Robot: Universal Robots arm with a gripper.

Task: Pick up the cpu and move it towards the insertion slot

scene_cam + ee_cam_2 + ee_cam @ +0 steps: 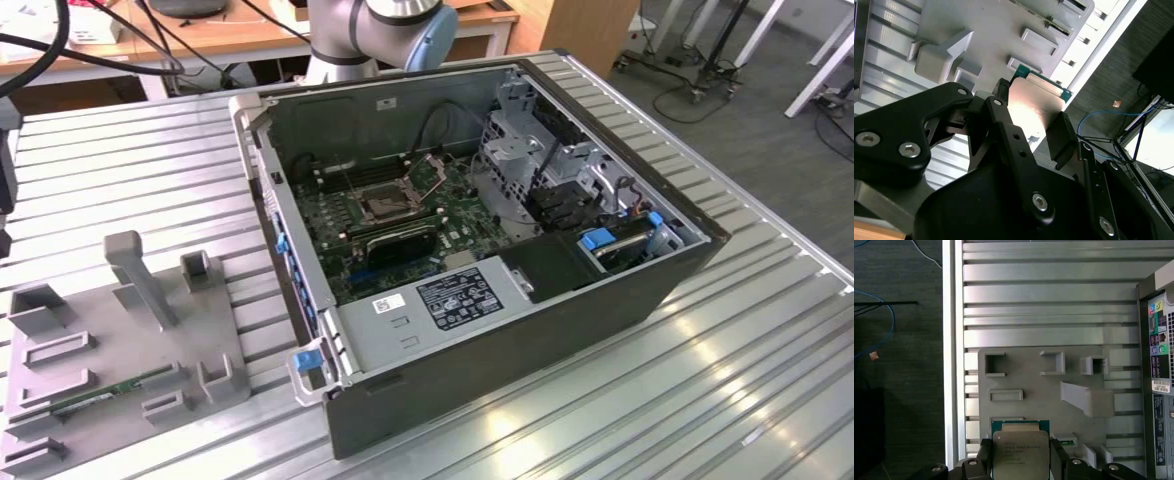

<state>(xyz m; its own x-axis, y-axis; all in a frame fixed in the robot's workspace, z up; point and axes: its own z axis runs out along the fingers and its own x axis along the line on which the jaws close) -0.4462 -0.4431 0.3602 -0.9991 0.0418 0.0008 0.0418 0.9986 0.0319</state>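
The claw point(1020, 462) is clenched on the cpu point(1020, 445) — chip pinched between its two fingers point(985, 456), seemingly lifted clear of the grey tray point(1029, 375) beneath — the insertion slot point(380, 205) sits in the computer case point(534, 340)

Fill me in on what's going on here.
The gripper is shut on the cpu, gripping it by two opposite edges over the grey fixture tray on the slatted table. The insertion slot sits inside the open computer case, next to that tray.
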